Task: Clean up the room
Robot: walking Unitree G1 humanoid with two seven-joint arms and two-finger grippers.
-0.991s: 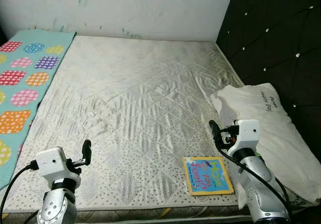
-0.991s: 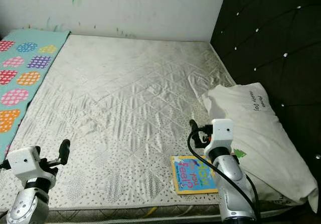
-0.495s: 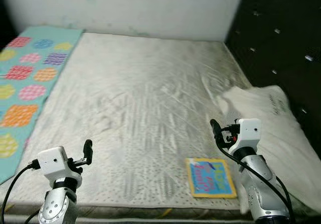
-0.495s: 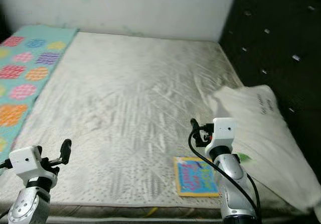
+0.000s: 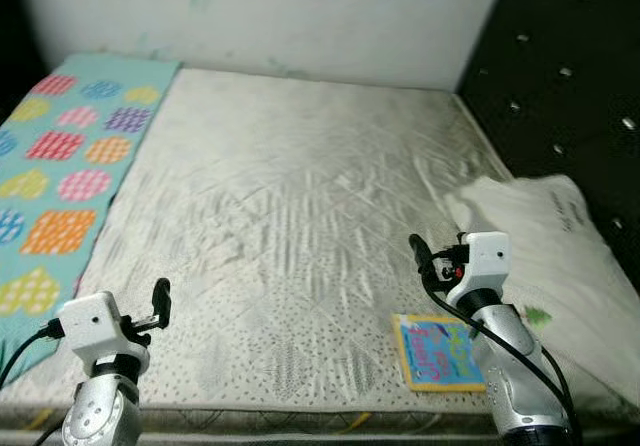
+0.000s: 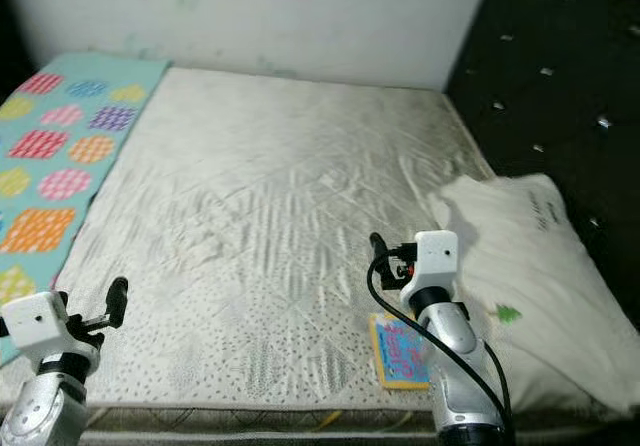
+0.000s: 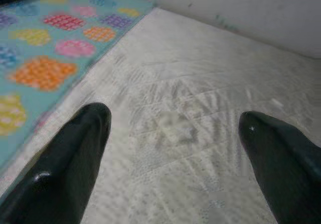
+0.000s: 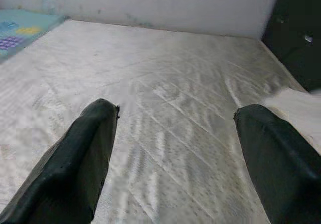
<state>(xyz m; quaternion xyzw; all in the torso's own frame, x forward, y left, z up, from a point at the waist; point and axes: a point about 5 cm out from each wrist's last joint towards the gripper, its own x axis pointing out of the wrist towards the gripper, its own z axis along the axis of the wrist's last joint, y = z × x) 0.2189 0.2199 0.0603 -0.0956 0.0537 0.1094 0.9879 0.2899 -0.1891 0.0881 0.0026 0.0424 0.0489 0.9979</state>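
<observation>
A small colourful book (image 5: 438,352) lies flat near the front right edge of the bare quilted mattress (image 5: 300,196). A white pillow (image 5: 545,256) rests to its right, against the dark headboard. My right gripper (image 5: 418,257) hovers open well above and behind the book, with nothing between its fingers (image 8: 90,148). My left gripper (image 5: 160,302) is held open over the mattress's front left corner, also holding nothing, its fingers (image 7: 75,153) wide apart.
A teal blanket with coloured patches (image 5: 70,156) runs along the mattress's left side. The black tufted headboard (image 5: 560,76) stands on the right and a white wall (image 5: 300,16) at the back. The mattress's front edge (image 5: 300,416) is just below my arms.
The camera has shifted, so more of the teal blanket shows and the book sits further right. Both arms have moved a little with open fingers.
</observation>
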